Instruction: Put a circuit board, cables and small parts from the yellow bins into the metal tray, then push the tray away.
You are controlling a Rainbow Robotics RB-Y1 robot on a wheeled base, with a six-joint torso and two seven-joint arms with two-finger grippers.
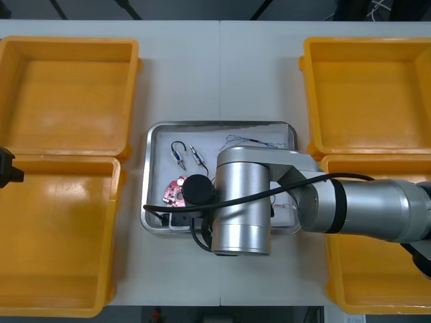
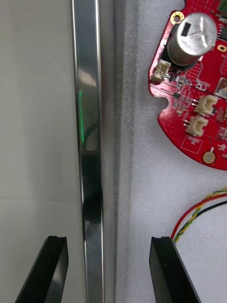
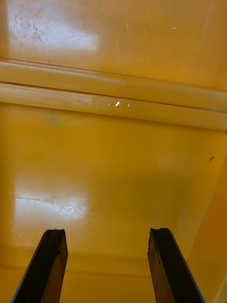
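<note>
Light table (image 1: pixel 182 67) below, yellow bins (image 1: pixel 67 87) at both sides. Far left, over a bin's bare floor: left gripper (image 3: pixel 108 232), fingers spread wide, nothing between. Centre: metal tray (image 1: pixel 151 145), white inside, holding red circuit board (image 2: pixel 198 94), black cable (image 1: pixel 178 142), red and yellow cable (image 2: pixel 198 210). Astride its rim: right gripper (image 2: pixel 109 238), fingers well apart, empty.

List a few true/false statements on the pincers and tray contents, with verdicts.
1. The right pincer is open, one finger on each side of the metal tray rim. True.
2. The circuit board is held in the left pincer. False: it lies inside the tray.
3. The left pincer is shut on a cable. False: it is open over a yellow bin, holding nothing.
4. A red and yellow cable lies in the tray beside the board. True.
</note>
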